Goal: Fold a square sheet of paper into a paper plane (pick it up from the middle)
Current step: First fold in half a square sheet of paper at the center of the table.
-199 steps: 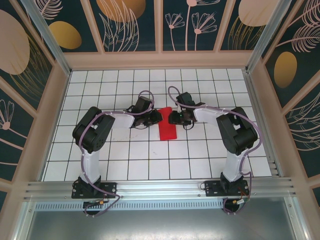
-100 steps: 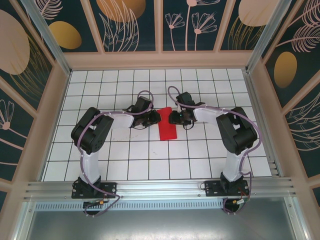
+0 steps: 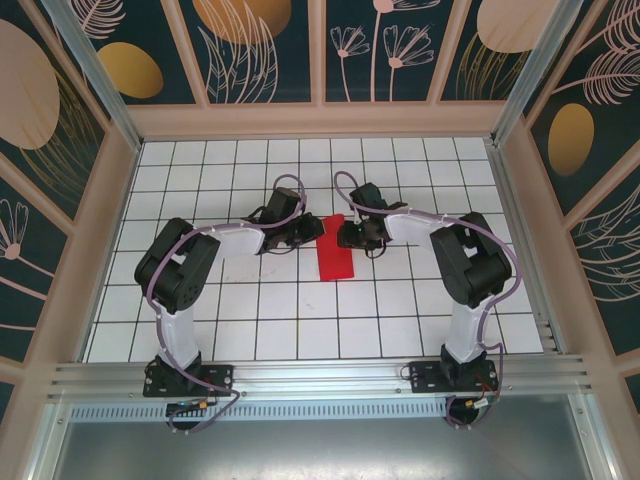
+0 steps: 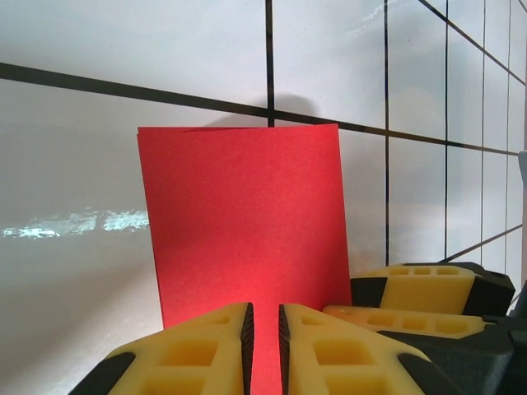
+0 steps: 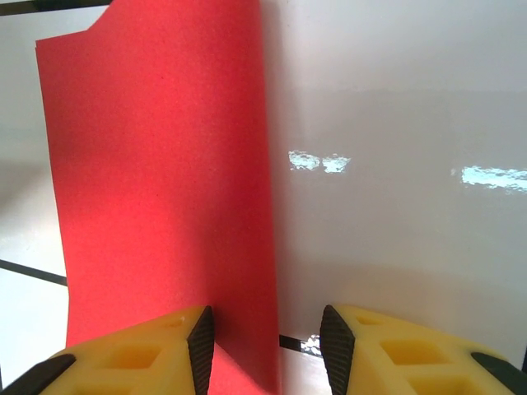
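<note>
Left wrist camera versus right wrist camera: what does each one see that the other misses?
Left wrist view's extras: both far corners of the square sheet of paper, the left end effector with fingers nearly together over the red, and more yellow fingers at lower right, apparently the other arm's. Right wrist view's extras: the right end effector, fingers well apart, straddling the sheet's long edge, one over paper, one over bare table. Shared: the red sheet, folded to a rectangle, lying on white tiles.
</note>
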Robot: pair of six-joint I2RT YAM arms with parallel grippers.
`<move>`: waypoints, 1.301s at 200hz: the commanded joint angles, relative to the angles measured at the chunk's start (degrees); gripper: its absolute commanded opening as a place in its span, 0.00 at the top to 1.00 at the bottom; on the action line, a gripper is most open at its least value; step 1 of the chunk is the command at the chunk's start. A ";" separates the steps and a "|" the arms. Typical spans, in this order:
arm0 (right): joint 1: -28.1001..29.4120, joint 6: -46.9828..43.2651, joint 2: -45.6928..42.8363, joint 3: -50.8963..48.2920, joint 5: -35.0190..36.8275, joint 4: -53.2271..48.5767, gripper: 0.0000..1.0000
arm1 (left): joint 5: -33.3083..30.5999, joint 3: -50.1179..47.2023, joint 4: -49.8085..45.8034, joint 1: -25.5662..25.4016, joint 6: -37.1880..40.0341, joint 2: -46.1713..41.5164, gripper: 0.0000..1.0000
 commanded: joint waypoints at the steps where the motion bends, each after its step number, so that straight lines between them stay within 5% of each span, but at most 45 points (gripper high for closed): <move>1: 0.37 0.26 3.48 0.07 2.15 -1.44 0.56 | 0.90 -0.25 0.48 -0.86 -0.10 -0.34 0.80; 260: 2.95 4.47 8.10 1.89 7.78 -4.97 0.55 | 0.70 0.12 -2.36 -2.36 0.73 2.01 0.83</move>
